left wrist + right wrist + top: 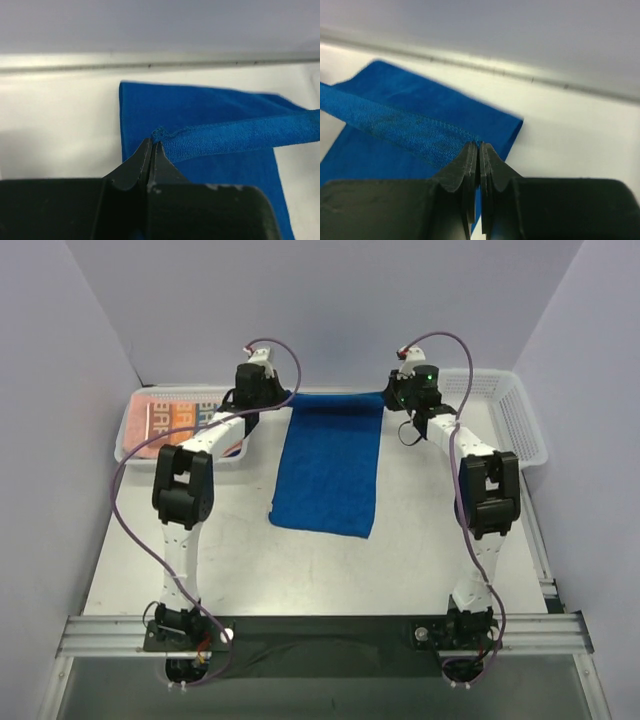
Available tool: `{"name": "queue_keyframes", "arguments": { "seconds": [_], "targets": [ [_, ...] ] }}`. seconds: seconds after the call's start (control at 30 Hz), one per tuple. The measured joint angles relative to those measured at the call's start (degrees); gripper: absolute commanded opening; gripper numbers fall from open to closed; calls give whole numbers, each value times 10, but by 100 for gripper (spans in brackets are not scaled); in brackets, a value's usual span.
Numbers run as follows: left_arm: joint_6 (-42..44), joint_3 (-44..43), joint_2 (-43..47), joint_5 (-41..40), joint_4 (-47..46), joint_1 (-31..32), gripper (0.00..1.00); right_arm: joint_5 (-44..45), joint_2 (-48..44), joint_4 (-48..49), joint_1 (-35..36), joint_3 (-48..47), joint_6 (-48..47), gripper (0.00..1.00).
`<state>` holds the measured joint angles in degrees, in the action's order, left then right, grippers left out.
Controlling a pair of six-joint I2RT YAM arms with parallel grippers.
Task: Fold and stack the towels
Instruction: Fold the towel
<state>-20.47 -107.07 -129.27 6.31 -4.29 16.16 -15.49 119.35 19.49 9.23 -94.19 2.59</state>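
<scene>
Draping rectangular blue terry towel (pixel 328 465)

A: What does the right gripper (pixel 479 150) hold?
B: Its two black fingers (pixel 461 172) are pressed together on the hemmed edge (pixel 395 126) of the blue towel (pixel 427 102).
A: Where does this edge go?
B: From the gripper it runs straight to the left and a little up, lifted above the rest of the towel.
A: And the rest?
B: It lies flat on the white table (pixel 575 145) beyond the gripper. One corner is just to the gripper's upper right. Far beyond the gripper there is a grey wall (pixel 520 35).
</scene>
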Motion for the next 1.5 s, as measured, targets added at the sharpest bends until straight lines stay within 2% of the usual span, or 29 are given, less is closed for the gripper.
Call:
{"name": "queue_keyframes", "arguments": {
  "seconds": [0.13,0.3,0.47,0.67,0.77,0.93,1.23,1.3,1.33,1.37,1.4,1.43,1.5],
  "targets": [
    [-3,109,47,15,2,0,0,-17,-45,-23,0,101,12,0],
    [-3,188,132,34,6,0,0,-35,-141,-47,7,195,23,0],
    [-1,256,246,54,8,0,0,-36,-258,-67,27,252,24,0],
    [-1,393,379,61,8,7,0,-20,-356,-90,67,326,43,0],
    [-1,459,406,57,13,19,0,-17,-368,-104,82,388,91,0],
    [-1,525,401,37,27,39,0,-17,-335,-134,89,457,167,0],
    [-22,583,392,-3,31,69,0,-14,-302,-140,93,489,234,0],
    [-35,604,393,-7,32,72,0,-15,-302,-140,93,489,236,4],
    [-43,615,395,-10,32,73,11,-15,-302,-141,93,489,238,13],
    [-48,626,399,-12,32,75,26,-16,-302,-143,93,489,240,20],
    [-53,636,406,-13,34,76,45,-18,-302,-144,94,489,241,27],
    [-57,645,415,-15,34,77,69,-23,-302,-147,96,489,241,37],
    [-69,661,439,-18,39,79,82,-41,-302,-153,96,489,242,42]
  ]
}}
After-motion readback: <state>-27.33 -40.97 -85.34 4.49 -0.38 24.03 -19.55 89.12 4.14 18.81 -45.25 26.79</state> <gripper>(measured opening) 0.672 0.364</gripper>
